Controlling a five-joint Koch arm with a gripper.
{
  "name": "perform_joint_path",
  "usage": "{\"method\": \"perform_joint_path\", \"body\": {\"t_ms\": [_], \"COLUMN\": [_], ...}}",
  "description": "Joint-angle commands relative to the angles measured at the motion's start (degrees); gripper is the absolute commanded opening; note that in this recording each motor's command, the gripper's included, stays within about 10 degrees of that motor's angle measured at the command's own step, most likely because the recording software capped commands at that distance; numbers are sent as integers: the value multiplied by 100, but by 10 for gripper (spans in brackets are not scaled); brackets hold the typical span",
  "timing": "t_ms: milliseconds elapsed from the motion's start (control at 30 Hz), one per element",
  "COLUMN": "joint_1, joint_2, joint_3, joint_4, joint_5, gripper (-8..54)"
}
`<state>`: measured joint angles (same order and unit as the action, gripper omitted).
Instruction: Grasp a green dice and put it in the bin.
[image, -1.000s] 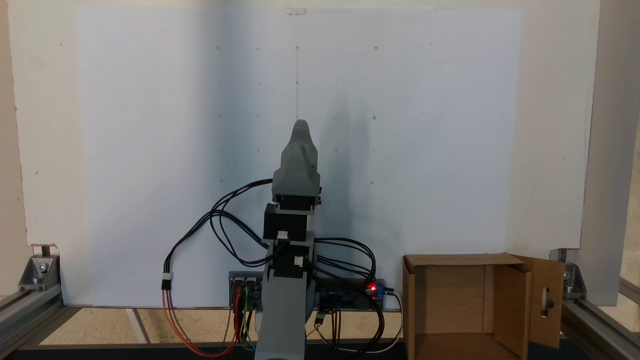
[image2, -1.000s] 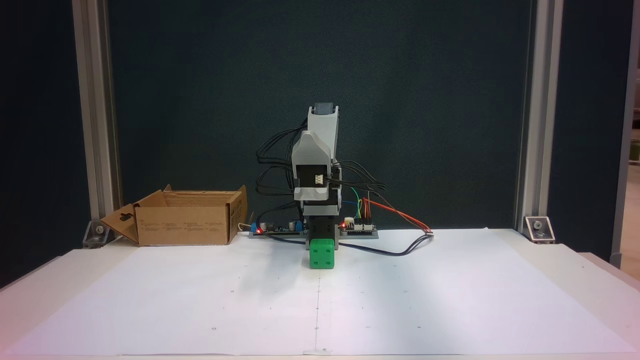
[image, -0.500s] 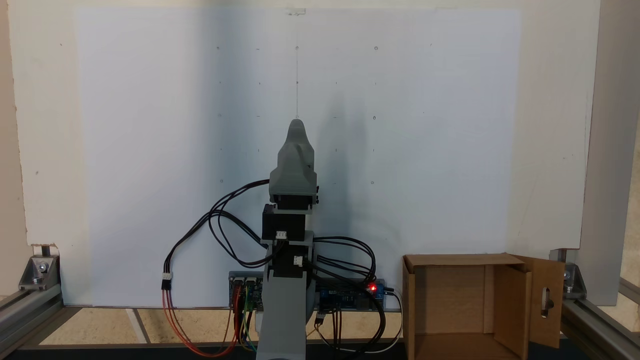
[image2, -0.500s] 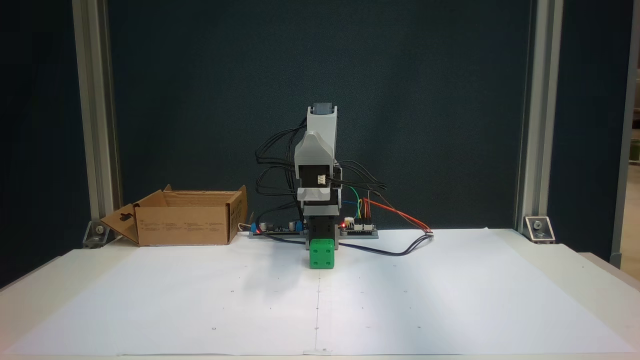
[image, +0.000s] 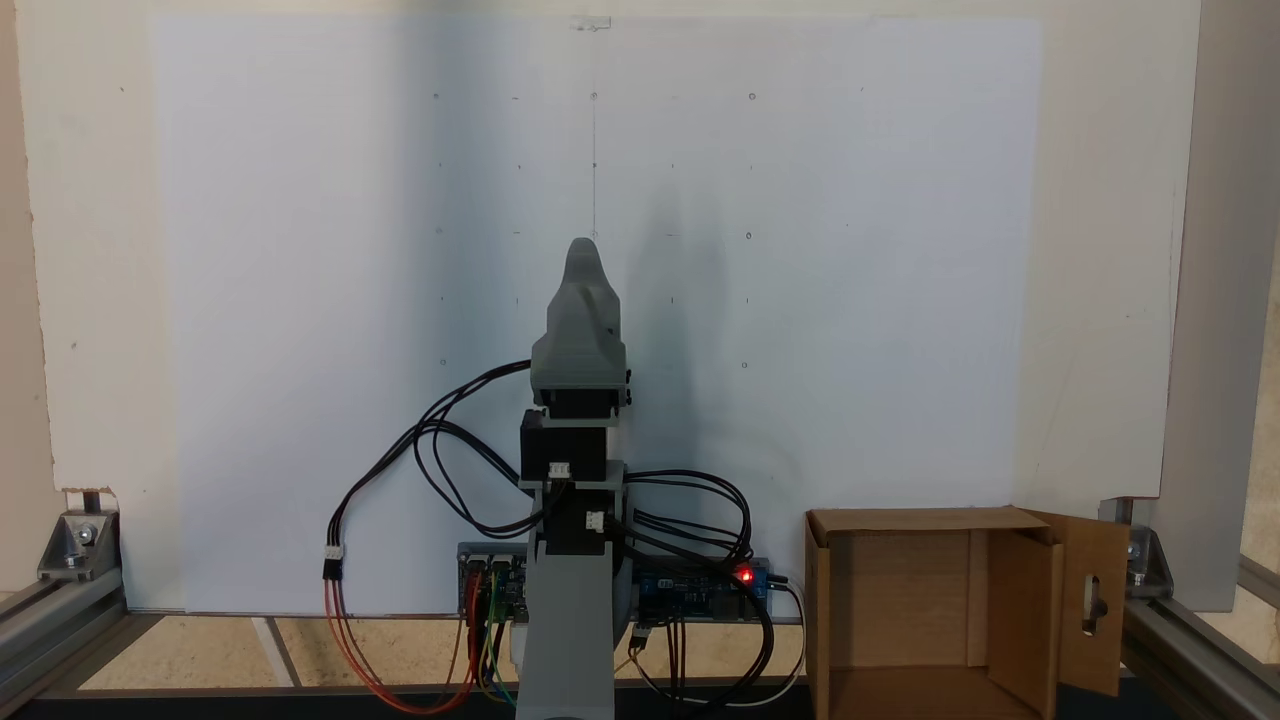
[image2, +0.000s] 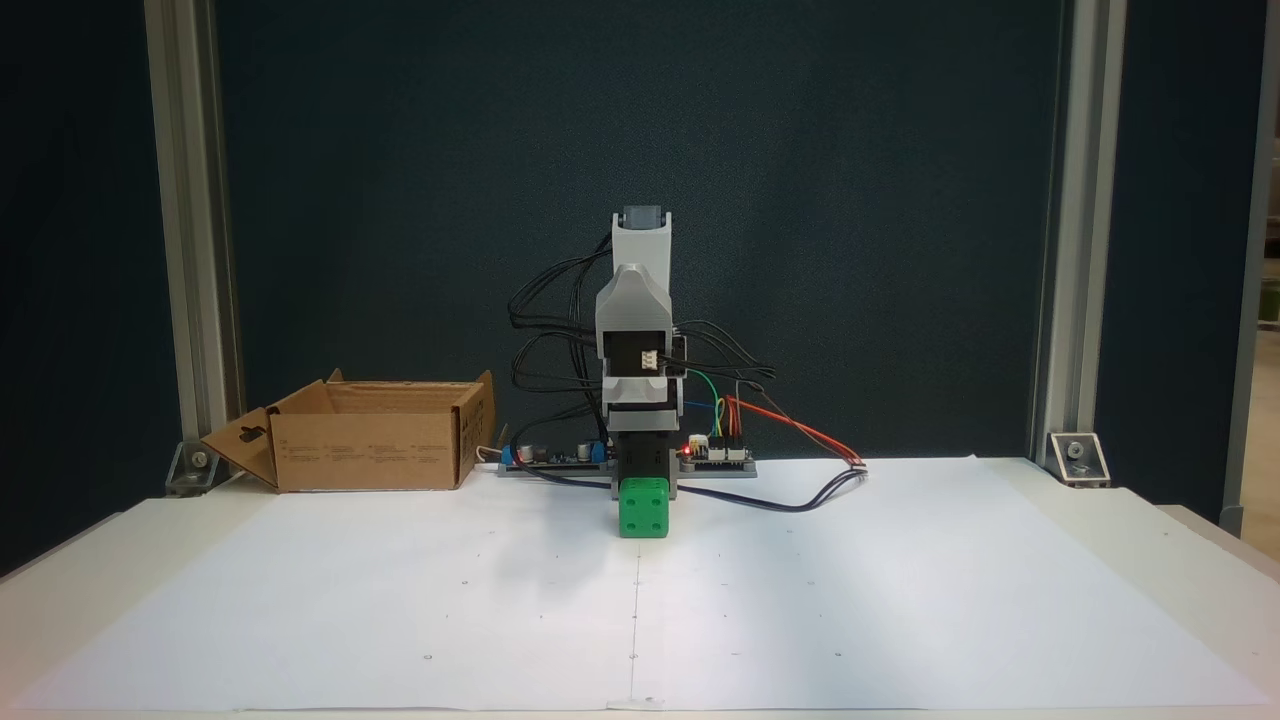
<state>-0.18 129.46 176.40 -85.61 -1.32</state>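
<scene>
Dice (image2: 643, 507) sits on the bench (image2: 900, 600) below the raised fingers (image: 583, 250), box (image2: 365, 436) well aside; finger spread can't be told. Open wide, descend straight, straddle opposite flat faces.

Green dice (image2: 643, 507) on paper, bin (image2: 372, 437) apart.

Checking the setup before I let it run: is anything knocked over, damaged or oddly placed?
Nothing stands out. The green dice sits flat on the white paper in front of the arm, and the cardboard box stands upright and open beside the base, flaps out.
</scene>
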Motion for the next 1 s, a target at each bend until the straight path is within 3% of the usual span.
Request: {"method": "perform_joint_path", "body": {"t_ms": [0, 633, 967], "joint_1": [9, 123, 149], "joint_2": [615, 615, 642], "joint_3": [272, 255, -1222], "joint_4": [-18, 431, 3489], "joint_5": [-229, -290, -281], "gripper": [446, 439, 433]}}
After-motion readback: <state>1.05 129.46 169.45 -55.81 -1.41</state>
